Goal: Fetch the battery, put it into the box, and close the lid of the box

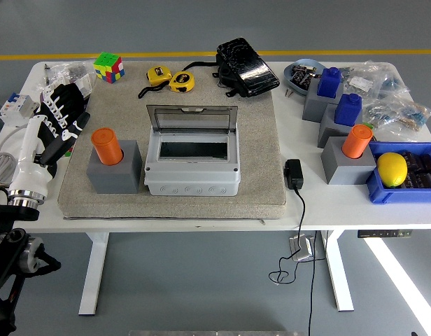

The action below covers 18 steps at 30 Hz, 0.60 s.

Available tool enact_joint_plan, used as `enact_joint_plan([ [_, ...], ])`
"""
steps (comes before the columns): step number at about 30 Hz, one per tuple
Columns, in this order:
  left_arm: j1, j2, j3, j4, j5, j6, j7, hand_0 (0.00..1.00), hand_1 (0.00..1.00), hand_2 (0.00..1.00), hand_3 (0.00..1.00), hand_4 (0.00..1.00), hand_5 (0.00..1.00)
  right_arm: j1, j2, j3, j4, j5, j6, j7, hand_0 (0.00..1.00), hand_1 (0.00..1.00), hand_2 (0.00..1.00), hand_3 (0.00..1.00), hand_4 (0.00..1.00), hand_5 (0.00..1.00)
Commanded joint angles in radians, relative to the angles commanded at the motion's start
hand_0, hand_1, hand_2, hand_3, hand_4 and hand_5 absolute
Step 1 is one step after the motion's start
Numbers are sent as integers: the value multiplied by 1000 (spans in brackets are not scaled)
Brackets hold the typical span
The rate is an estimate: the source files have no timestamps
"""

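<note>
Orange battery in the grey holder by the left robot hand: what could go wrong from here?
1. The left robot hand hovers open beside the orange battery; a sideways approach could tip it or shove its grey holder.
2. The box has a narrow opening, and its raised lid could block a high carry.

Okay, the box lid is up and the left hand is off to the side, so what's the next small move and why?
Probably swing the left hand right toward the orange battery and close on its exposed top. The battery stands upright in its grey holder, ungrasped, just right of the hand, whose fingers are open and empty. The box beside it is already open, so fetching comes first.
</note>
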Motion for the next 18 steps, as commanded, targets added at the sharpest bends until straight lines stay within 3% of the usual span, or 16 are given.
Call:
enact_joint_plan([
  [4, -7, -6, 12, 9, 15, 10, 0, 836, 963, 998, 998, 998, 316, 2, 0, 0, 0, 1, -1, 1, 827, 781, 767, 795, 998, 998],
  [5, -9, -8, 14, 13, 17, 13, 0, 828, 963, 998, 998, 998, 257, 2, 0, 2, 0, -1, -1, 1, 826, 781, 764, 795, 998, 998],
  [18, -35, -33, 46, 95, 24, 38, -12, 807, 945, 973, 985, 998, 240, 2, 0, 3, 0, -1, 1, 2, 824, 778, 762, 795, 998, 998],
])
